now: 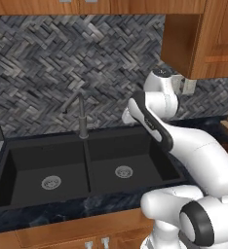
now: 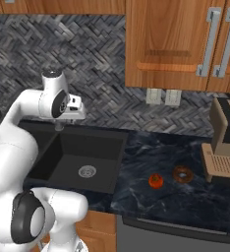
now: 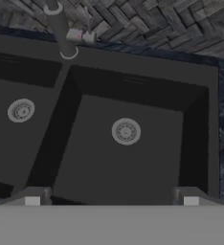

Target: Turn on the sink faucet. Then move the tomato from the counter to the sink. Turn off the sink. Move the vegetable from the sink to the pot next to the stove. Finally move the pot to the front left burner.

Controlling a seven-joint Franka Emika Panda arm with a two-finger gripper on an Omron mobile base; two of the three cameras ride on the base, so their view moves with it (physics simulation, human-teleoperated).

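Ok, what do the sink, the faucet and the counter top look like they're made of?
Sink: matte black, no glare, likely composite or stone; its drains look like pale metal. Faucet: dull grey, probably brushed metal. Counter top: dark blue-black with pale veins and a soft sheen, so polished marble or granite by the look. All rendered, so these are guesses.

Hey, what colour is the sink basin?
The sink basin is matte black; the hand view shows it best.
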